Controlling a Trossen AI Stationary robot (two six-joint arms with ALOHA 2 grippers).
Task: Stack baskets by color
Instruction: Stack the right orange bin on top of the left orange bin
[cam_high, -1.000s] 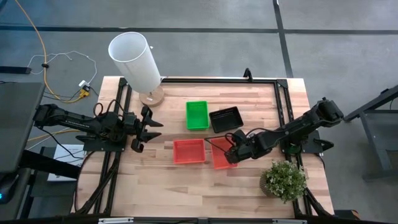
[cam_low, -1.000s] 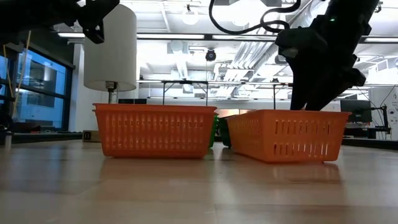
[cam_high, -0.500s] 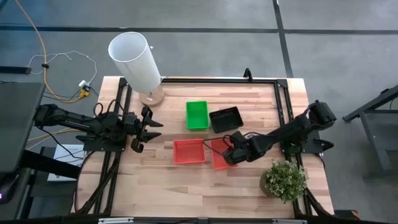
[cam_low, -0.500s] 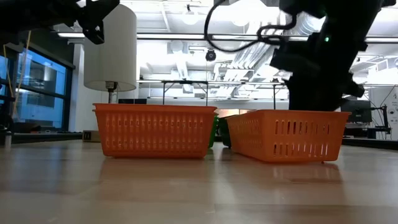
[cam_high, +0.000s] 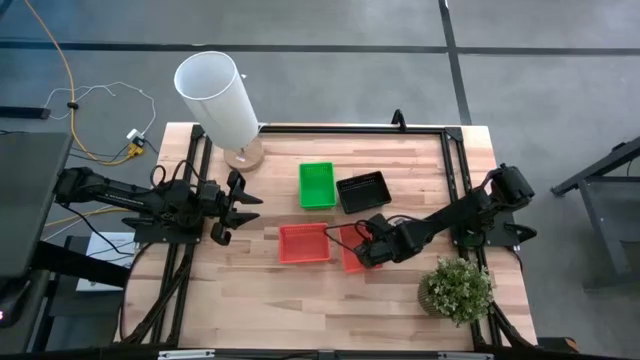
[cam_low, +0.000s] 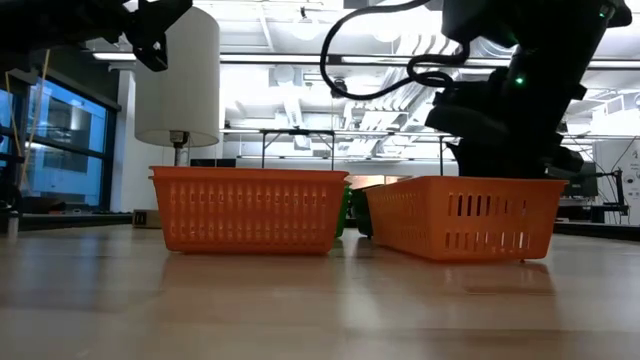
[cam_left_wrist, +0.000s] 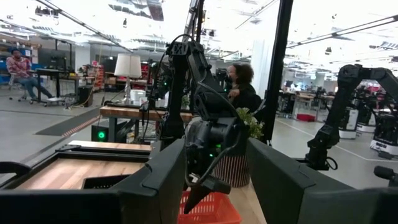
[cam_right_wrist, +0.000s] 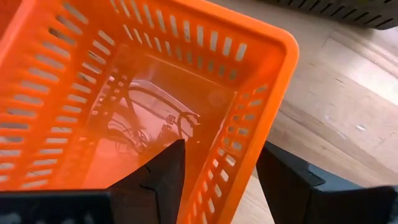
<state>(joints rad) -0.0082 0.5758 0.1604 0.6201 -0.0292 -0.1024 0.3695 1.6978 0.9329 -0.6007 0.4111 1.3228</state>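
Observation:
Two red baskets sit bottom-down side by side on the table, the left (cam_high: 304, 243) and the right (cam_high: 346, 240). A green basket (cam_high: 317, 185) and a black basket (cam_high: 362, 191) stand behind them. My right gripper (cam_right_wrist: 221, 177) is open and points steeply down over the right red basket (cam_low: 463, 217). One finger (cam_right_wrist: 166, 169) is inside the basket and the other finger (cam_right_wrist: 287, 179) outside its wall (cam_right_wrist: 252, 134). My left gripper (cam_high: 237, 205) waits open at the table's left, above the table. My right gripper stands astride the right red basket's long side wall (cam_right_wrist: 247, 149), coming from above at a slant. The outer finger is close against the rim; whether either finger touches the wall, I cannot tell. The basket rests flat on the table.
A tall white cylinder (cam_high: 215, 95) stands at the far left corner. A potted plant (cam_high: 458, 288) stands near the right front corner, close to my right arm. A black frame (cam_high: 350, 128) runs along the far and side edges.
My right gripper has come down onto the right red basket, its fingers sinking on either side of the basket's wall. No basket has moved.

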